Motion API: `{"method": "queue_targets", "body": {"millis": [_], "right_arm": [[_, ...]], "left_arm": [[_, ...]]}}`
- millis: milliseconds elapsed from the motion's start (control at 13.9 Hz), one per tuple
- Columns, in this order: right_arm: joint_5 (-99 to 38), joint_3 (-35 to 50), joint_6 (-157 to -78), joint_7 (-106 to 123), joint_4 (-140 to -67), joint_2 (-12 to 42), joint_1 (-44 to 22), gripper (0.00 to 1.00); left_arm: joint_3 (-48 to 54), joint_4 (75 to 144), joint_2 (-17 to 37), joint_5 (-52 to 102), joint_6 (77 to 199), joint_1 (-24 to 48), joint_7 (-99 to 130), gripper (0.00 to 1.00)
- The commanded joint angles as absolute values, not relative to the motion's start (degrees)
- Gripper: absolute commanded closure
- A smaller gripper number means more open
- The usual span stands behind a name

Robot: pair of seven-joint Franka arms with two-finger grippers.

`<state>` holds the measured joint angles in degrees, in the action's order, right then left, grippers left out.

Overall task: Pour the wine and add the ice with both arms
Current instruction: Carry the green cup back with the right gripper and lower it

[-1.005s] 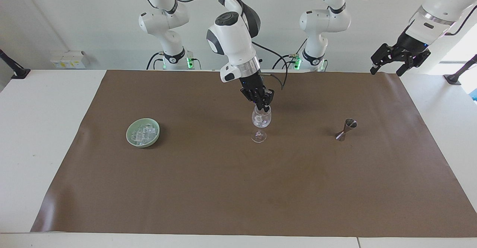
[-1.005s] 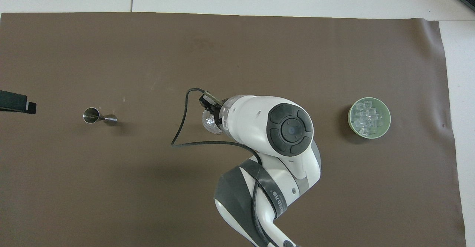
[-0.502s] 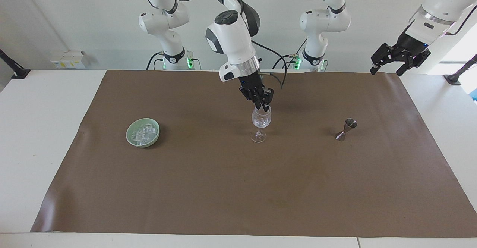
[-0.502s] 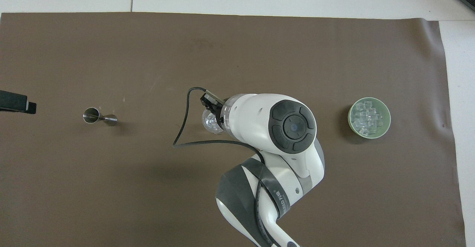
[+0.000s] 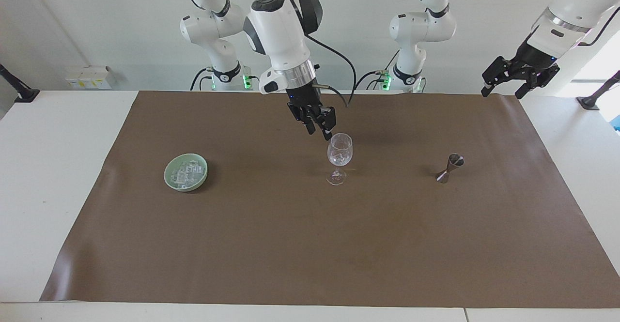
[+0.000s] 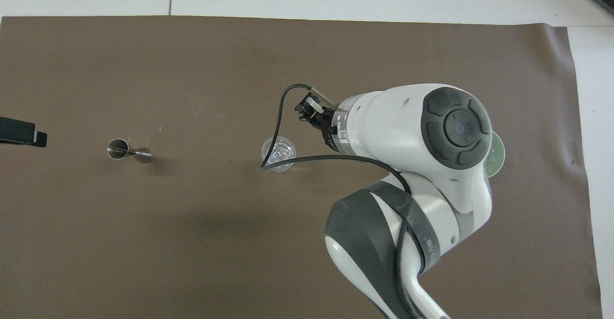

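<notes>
The right gripper point(image 5: 323, 127) has lifted away from the wine glass point(image 5: 340, 158) since a second ago, when its fingertips sat in the mouth of the bowl; it now hangs over the mat just beside the glass rim, toward the right arm's end of the table. Its fingers look parted and empty, though how wide I cannot tell. The glass stands upright below and beside it, with clear ice point(image 6: 279, 153) in the bowl. More cubes fill the green bowl point(image 5: 185, 172), well apart from the gripper toward the right arm's end. The left gripper point(image 5: 519, 76) waits, jaws wide and empty, high over the mat's edge at its own end; the steel jigger point(image 5: 450, 168) stands on the mat below it, between it and the glass.

The ice step seems in hand: one drop made. Next is probably either another trip to the green bowl or the left arm taking the jigger to pour.
</notes>
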<state>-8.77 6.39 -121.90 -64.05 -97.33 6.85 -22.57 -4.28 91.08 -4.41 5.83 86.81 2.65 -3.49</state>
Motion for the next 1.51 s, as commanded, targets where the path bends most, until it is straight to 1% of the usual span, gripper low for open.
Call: {"method": "queue_targets", "body": {"millis": [0,287,502,789,1076,1220,1435], "right_arm": [[-4.9,6.9,-117.0,-57.2,-98.3,3.4,-18.8,0.0],[3.1,7.0,-116.2,-50.0,-98.3,3.0,-14.9,0.0],[3.4,7.1,-115.9,-45.3,-98.3,1.7,-11.4,0.0],[3.3,7.0,-113.0,-40.5,-98.1,-0.1,-7.7,0.0],[3.3,6.9,-109.3,-39.6,-97.6,-1.0,-6.9,0.0],[3.3,5.5,-106.4,-37.2,-97.6,-2.1,-6.9,0.0],[2.5,3.2,-104.1,-32.9,-97.5,-2.7,-6.9,0.0]], "left_arm": [[-4.0,92.8,-6.0,4.8,87.5,2.4,-4.0,0.0],[-4.0,92.8,-6.0,4.8,87.4,2.4,-4.0,0.0],[-4.0,92.8,-6.0,4.8,87.4,2.4,-4.0,0.0],[-4.0,92.8,-6.0,4.8,87.4,2.4,-4.0,0.0],[-4.0,92.8,-6.0,4.8,87.4,2.4,-4.0,0.0],[-4.0,92.8,-6.0,4.8,87.4,2.4,-4.0,0.0],[-4.0,92.8,-6.0,4.8,87.4,2.4,-4.0,0.0]]}}
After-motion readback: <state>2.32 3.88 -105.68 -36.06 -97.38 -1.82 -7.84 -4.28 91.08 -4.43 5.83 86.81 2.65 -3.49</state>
